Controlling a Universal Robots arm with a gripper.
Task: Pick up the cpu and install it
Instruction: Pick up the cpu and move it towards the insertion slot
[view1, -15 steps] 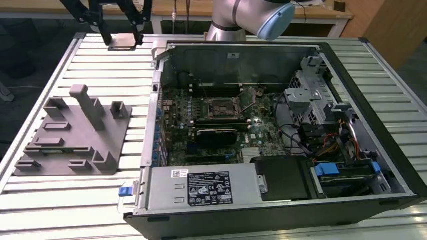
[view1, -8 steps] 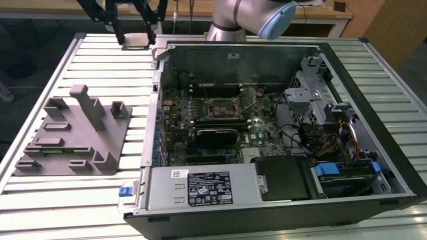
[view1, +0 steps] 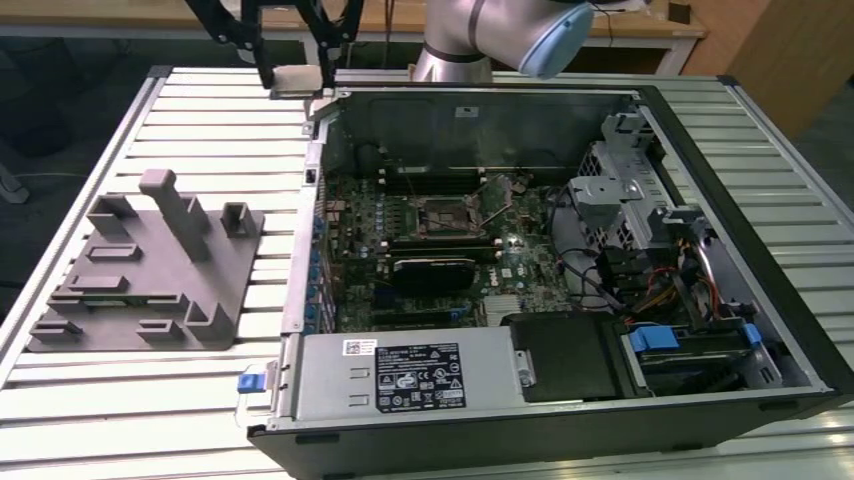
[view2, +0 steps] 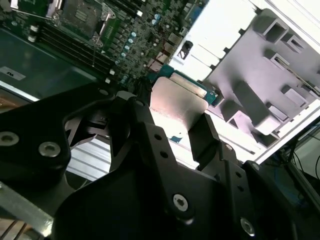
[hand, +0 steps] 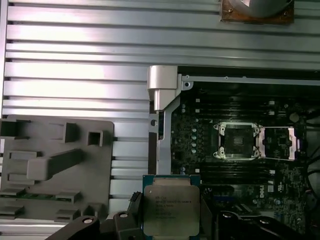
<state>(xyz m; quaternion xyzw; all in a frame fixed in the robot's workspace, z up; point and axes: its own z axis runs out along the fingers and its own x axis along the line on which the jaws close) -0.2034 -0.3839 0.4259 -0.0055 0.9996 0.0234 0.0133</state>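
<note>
The cpu, a flat square chip with a silver top, hangs above the slatted table just outside the far corner of the open computer case, on the exterior view's left. My gripper is shut on it. In both wrist views the cpu sits clamped between the black fingers. The motherboard socket lies inside the case with its metal load plate swung open, apart from the gripper.
A grey plastic fixture block with upright posts stands on the table at the exterior view's left of the case. The black case walls ring the motherboard. Drive cages, cables and a power supply crowd its near and right sides.
</note>
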